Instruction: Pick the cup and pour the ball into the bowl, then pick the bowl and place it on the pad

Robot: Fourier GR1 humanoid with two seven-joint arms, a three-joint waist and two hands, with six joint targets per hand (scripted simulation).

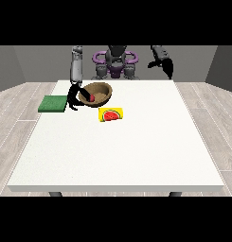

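Hidden: I can't make out a ball, only a red cup in the brown bowl | view-left hand low at bowl's rim, grip unclear | view-right hand raised, holding nothing, fingers unreadable | green pad left of bowl | watermelon card just in front.

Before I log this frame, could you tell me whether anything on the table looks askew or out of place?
Nothing looks spilled or damaged. The brown bowl is tilted by the hand at the view's left, beside the green pad.
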